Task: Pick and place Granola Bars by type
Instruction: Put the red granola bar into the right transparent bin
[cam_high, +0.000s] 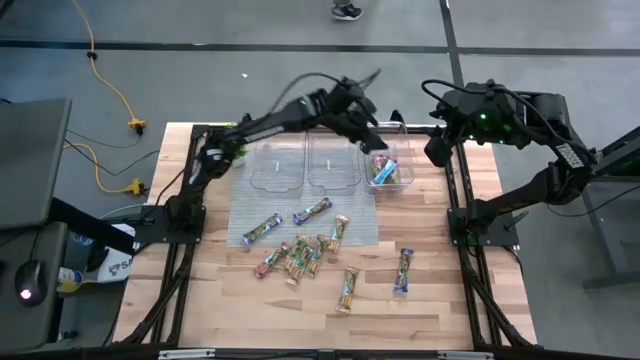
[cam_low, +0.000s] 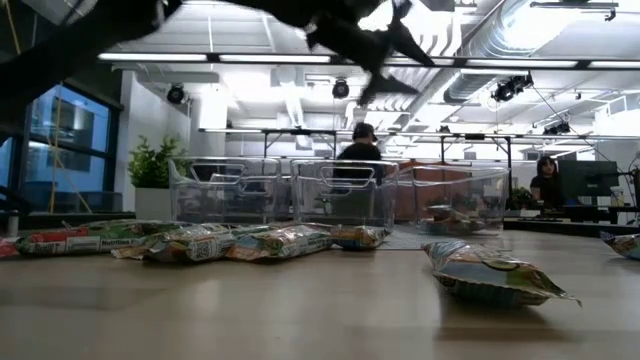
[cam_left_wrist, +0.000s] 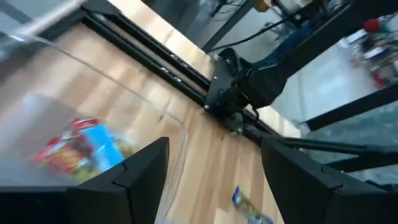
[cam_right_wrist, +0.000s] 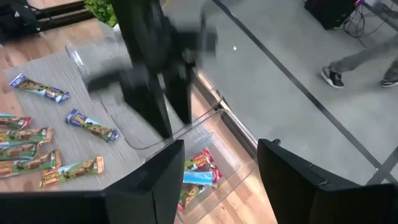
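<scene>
Now left arm's fingers (cam_high: 377, 146) spread, empty, above right bin (cam_high: 404, 178); red and blue Granola Bars (cam_high: 383, 170) lie below.

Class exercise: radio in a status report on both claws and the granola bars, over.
Left claw open above the right-hand bin, empty. Right claw open, waiting at the table's far right edge. Some bars binned; loose bars remain on the table. Nothing blocking.

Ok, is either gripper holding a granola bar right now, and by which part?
Neither. The left gripper hangs open and empty above the rightmost clear bin; the right gripper waits open beside it.
</scene>
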